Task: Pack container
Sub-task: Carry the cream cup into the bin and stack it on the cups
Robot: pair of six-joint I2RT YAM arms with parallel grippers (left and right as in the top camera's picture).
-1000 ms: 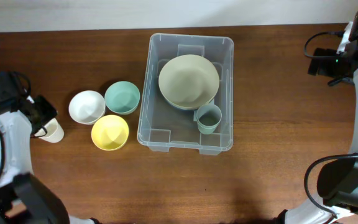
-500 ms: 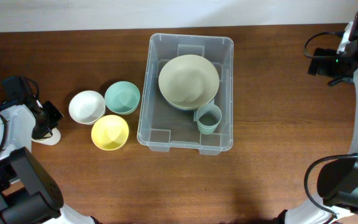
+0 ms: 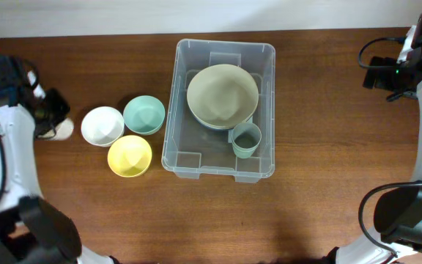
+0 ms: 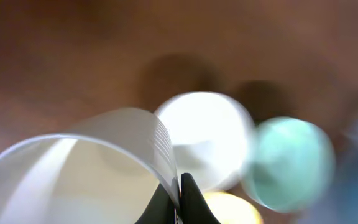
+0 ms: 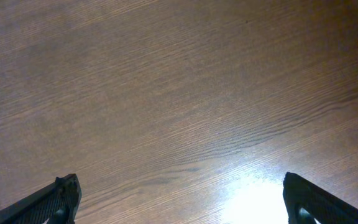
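Observation:
The container (image 3: 226,46), a clear rectangular bin, stands mid-table with a beige bowl (image 3: 222,95) and a grey-green cup (image 3: 245,139) inside it. At the far left, my left gripper (image 3: 52,117) is shut on the rim of a white cup (image 3: 64,128). In the left wrist view the thin wall of the white cup (image 4: 73,174) is pinched between the dark fingertips of the left gripper (image 4: 179,198). My right gripper (image 5: 182,199) stands wide open over bare wood, on the right arm (image 3: 400,70) at the far right, well away from the bin.
Left of the bin sit three bowls: a white bowl (image 3: 102,125), a teal bowl (image 3: 144,114) and a yellow bowl (image 3: 130,155). The left wrist view shows the white bowl (image 4: 207,134) and the teal bowl (image 4: 288,162) blurred beyond the cup.
The left gripper has closed on the white cup and carried it toward the table's far side, closer to the white bowl. The right arm has not moved.

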